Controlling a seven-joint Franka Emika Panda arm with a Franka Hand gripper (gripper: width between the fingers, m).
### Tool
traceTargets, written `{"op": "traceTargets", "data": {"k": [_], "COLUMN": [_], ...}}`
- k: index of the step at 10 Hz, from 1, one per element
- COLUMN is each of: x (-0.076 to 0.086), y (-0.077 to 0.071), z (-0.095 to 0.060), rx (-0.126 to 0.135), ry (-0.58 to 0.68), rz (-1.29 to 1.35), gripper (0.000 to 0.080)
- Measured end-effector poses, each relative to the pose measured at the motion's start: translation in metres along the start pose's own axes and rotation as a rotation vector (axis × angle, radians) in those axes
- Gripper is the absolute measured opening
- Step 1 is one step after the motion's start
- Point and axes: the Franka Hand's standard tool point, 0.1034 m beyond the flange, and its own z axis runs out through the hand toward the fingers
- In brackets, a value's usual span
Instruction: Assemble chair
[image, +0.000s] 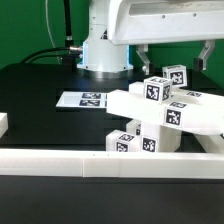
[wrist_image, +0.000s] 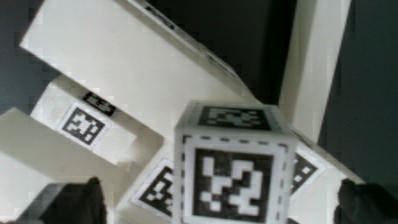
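I judge this to be the reach for a pick-up. My jaws stand wide open and hold nothing, and they hang above the chair parts. The parts lie heaped near the railed edge of the worktop, toward the corner at the exterior view's right. Nothing in the heap looks joined to me, so I take the chair to be early in its making, though the pile hides too much for me to be sure.

In the wrist view my two dark fingertips sit well apart, with the tagged block between them and lower down. In the exterior view the same block is the highest piece of the heap.

The next move, as I read it, is a straight descent centred on that block, then a close on two opposite flat faces. A long slanted panel runs just beside the block and a smaller tagged piece lies near it, so a fingertip could catch one on the way down.

Every part is white, hard-looking plastic with square edges and smooth matt faces: flat panels, square legs, small cubes. Each carries a black-and-white square tag. Faces this smooth may slip if my hold is off centre. The worktop is black and dull. The marker board lies flat further in, and a plain white rail lines the near edge.
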Motion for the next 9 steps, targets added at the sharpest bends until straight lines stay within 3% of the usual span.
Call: {"op": "traceTargets", "data": {"k": [4, 6, 7, 8, 9], "x": [-0.0021, -0.0018, -0.0018, -0.0018, -0.0018], "y": [-0.0022, -0.0021, -0.0021, -0.002, -0.0021], "z": [0.0052, 0.0054, 0.0054, 0.0055, 0.0054], "rx": [-0.001, -0.001, -0.001, -0.001, -0.001], "ry": [-0.014, -0.013, -0.013, -0.013, -0.013], "rz": [-0.003, -0.004, -0.004, -0.004, -0.002], "gripper": [0.0648, 0.0392, 0.0392, 0.0284, 0.0284]}}
